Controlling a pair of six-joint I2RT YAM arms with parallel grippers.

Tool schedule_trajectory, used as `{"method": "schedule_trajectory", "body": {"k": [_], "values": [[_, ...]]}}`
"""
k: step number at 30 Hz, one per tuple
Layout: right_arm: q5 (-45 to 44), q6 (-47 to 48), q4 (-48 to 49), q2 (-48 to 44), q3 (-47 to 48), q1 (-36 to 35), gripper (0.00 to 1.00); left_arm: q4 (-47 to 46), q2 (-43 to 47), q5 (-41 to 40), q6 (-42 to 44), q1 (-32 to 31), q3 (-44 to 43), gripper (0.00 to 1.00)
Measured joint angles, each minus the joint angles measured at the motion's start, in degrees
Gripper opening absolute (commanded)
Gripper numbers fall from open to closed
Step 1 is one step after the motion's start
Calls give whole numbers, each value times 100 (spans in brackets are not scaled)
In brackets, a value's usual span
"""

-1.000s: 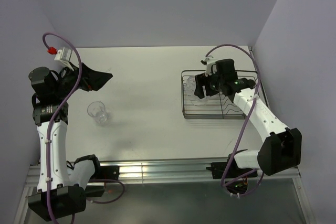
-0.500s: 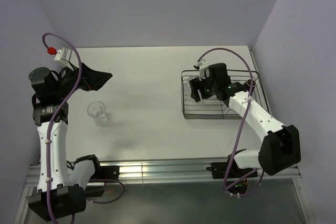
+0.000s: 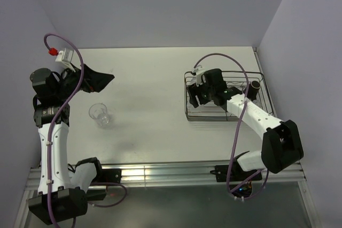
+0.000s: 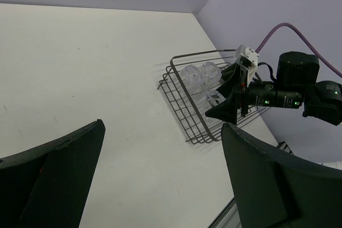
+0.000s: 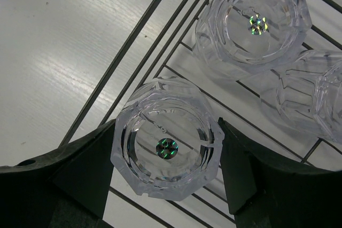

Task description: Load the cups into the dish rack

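Note:
The dish rack (image 3: 224, 119) stands at the right of the table. My right gripper (image 3: 200, 92) hovers over its left end, shut on a clear faceted tumbler (image 5: 166, 145) held base towards the camera, between both fingers. Two more clear tumblers (image 5: 251, 22) lie in the rack beside it, on its wires (image 5: 131, 41). A dark brown mug (image 3: 255, 86) stands at the rack's right end. One clear tumbler (image 3: 100, 115) stands upright on the table at the left. My left gripper (image 3: 96, 81) is open and empty, raised behind that tumbler. The left wrist view shows the rack (image 4: 184, 126) far off.
The walls close the table at the back and right. A metal rail (image 3: 160, 173) runs along the near edge. The right arm (image 3: 256, 116) reaches over the rack's front side.
My right gripper has moved a little left along the rack, staying over its left end. The left arm and the tumbler on the table have not moved.

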State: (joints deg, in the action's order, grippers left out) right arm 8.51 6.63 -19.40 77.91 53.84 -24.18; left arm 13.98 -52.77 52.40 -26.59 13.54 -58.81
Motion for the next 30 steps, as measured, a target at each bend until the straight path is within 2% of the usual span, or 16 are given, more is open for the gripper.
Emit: {"method": "schedule_trajectory", "body": {"k": [9,14,30], "values": [[-105,-59,396,133,-55,-7,20,-42,-83,-22,2,0,2,99],[-208,-101,518,175,-55,-35,17,-44,-136,-39,46,0,2,99],[-570,9,170,-151,-271,-79,17,-74,-155,-42,44,0,2,99]]}}
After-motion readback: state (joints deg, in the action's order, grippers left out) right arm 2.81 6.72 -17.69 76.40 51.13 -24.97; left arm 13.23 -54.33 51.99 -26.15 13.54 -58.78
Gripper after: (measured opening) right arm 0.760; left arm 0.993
